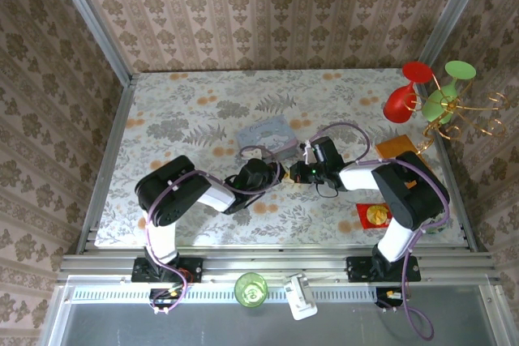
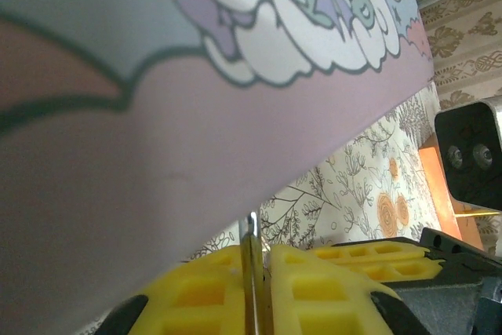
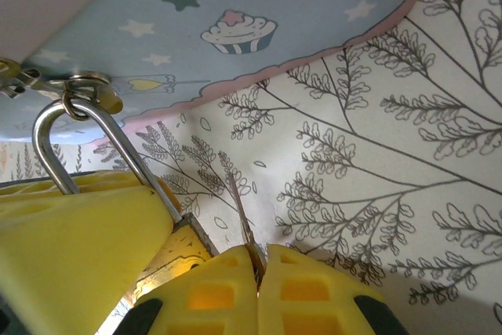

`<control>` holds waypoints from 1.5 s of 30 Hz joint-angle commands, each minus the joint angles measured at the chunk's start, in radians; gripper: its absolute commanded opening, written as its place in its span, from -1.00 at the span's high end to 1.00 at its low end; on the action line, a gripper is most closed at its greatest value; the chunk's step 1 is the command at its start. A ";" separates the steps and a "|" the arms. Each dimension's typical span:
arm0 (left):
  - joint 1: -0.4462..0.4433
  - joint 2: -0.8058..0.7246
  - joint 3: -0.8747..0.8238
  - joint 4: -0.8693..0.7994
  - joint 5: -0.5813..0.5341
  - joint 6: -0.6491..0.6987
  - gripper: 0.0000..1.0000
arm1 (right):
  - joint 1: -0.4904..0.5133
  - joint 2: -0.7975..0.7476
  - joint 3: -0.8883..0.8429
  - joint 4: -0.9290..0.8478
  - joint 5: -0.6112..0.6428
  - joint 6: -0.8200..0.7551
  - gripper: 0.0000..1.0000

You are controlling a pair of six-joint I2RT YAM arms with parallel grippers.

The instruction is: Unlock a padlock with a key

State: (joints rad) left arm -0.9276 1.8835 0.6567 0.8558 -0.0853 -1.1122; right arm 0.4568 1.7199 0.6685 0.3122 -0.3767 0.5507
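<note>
Pale blue picture tin [image 1: 266,132] sits mid-way across the flowery table [image 1: 178,119]; off right, an orange box [image 1: 397,148], a red packet [image 1: 375,215], a red goblet [image 1: 403,96], a green goblet [image 1: 442,96].

**Open to the left, crowded to the right**

Clock bearings run from where the left gripper [image 1: 278,173] and right gripper [image 1: 298,173] meet. The pale blue picture tin [image 1: 266,134] blocks 12 o'clock, close above both sets of fingers. The padlock [image 3: 176,250] and key [image 3: 241,221] crowd the gap between them. An orange box [image 1: 397,148] stands at 3 and a red packet [image 1: 375,215] lies at 4. A red glass [image 1: 403,101] and green glass [image 1: 438,103] stand at 2. The table [image 1: 170,119] lies bare from 8 to 11.
</note>
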 commanded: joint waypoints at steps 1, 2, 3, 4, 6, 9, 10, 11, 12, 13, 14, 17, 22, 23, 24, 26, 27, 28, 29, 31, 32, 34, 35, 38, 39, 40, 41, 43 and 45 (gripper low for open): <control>-0.003 -0.035 -0.008 0.031 0.032 -0.053 0.92 | 0.028 0.039 -0.007 0.062 -0.023 0.020 1.00; -0.002 -0.030 -0.009 0.035 0.032 -0.058 0.92 | 0.028 0.039 -0.008 0.068 -0.030 0.025 1.00; -0.002 -0.024 -0.008 0.032 0.034 -0.057 0.91 | 0.028 0.039 -0.014 0.078 -0.036 0.034 1.00; -0.003 -0.018 -0.001 0.020 0.039 -0.054 0.86 | 0.027 0.041 -0.024 0.106 -0.051 0.049 1.00; -0.006 -0.007 0.006 -0.007 0.033 -0.043 0.73 | 0.022 0.047 -0.050 0.167 -0.078 0.083 1.00; -0.005 0.017 0.007 -0.019 0.025 -0.040 0.65 | 0.026 0.053 -0.052 0.170 -0.097 0.083 1.00; -0.004 0.027 0.006 -0.009 0.027 -0.043 0.62 | 0.026 0.056 -0.057 0.181 -0.105 0.088 1.00; -0.003 0.039 0.007 0.001 0.028 -0.045 0.61 | 0.026 0.057 -0.062 0.192 -0.114 0.093 1.00; -0.003 0.045 0.010 0.004 0.030 -0.044 0.60 | 0.026 0.056 -0.065 0.197 -0.116 0.096 1.00; -0.004 0.050 0.018 0.000 0.034 -0.042 0.59 | 0.027 0.054 -0.068 0.195 -0.113 0.097 1.00; -0.006 0.053 0.024 -0.003 0.037 -0.034 0.58 | 0.026 0.052 -0.071 0.195 -0.109 0.097 1.00; -0.016 0.041 0.054 -0.075 0.035 0.002 0.48 | 0.027 0.055 -0.076 0.201 -0.107 0.100 1.00; -0.005 0.043 0.067 -0.120 0.041 0.008 0.63 | 0.025 0.037 -0.095 0.206 -0.090 0.109 1.00; 0.000 0.046 0.065 -0.118 0.044 0.005 0.65 | 0.025 0.034 -0.094 0.198 -0.084 0.104 1.00; 0.002 0.048 0.063 -0.110 0.045 0.010 0.68 | 0.026 0.033 -0.095 0.194 -0.085 0.101 1.00; 0.003 0.046 0.080 -0.151 0.050 0.033 0.64 | 0.025 0.029 -0.102 0.210 -0.091 0.112 1.00; 0.001 0.045 0.087 -0.173 0.046 0.040 0.55 | 0.025 0.025 -0.104 0.216 -0.092 0.119 1.00; 0.000 0.047 0.094 -0.183 0.050 0.046 0.47 | 0.027 0.023 -0.105 0.220 -0.094 0.124 1.00; 0.000 0.051 0.098 -0.186 0.055 0.052 0.44 | 0.025 0.018 -0.109 0.227 -0.096 0.132 1.00; -0.003 0.056 0.096 -0.184 0.060 0.048 0.45 | 0.022 0.011 -0.118 0.250 -0.103 0.150 1.00; 0.000 0.058 0.096 -0.186 0.061 0.049 0.55 | 0.022 0.007 -0.121 0.246 -0.102 0.150 1.00; 0.001 0.058 0.079 -0.168 0.051 0.040 0.64 | 0.022 -0.005 -0.123 0.227 -0.095 0.144 1.00; 0.007 0.060 0.075 -0.160 0.061 0.042 0.65 | 0.021 -0.009 -0.124 0.218 -0.089 0.141 1.00; 0.005 0.064 0.088 -0.187 0.058 0.051 0.48 | 0.020 0.003 -0.118 0.219 -0.105 0.142 1.00; 0.000 0.066 0.088 -0.186 0.054 0.050 0.48 | 0.021 0.010 -0.118 0.227 -0.114 0.150 1.00; -0.007 0.068 0.090 -0.178 0.047 0.047 0.50 | 0.023 0.016 -0.123 0.242 -0.122 0.163 1.00; -0.012 0.072 0.093 -0.176 0.041 0.049 0.51 | 0.023 0.017 -0.127 0.246 -0.124 0.171 1.00; -0.027 0.072 0.112 -0.204 0.017 0.068 0.50 | 0.015 0.004 -0.153 0.252 -0.102 0.185 1.00; -0.033 0.080 0.128 -0.235 -0.001 0.080 0.50 | -0.002 -0.016 -0.173 0.255 -0.097 0.185 1.00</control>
State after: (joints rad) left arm -0.9310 1.9087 0.7475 0.7151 -0.0982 -1.0534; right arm 0.4480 1.7256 0.5343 0.5823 -0.4225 0.7197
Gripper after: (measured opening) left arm 0.251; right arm 0.037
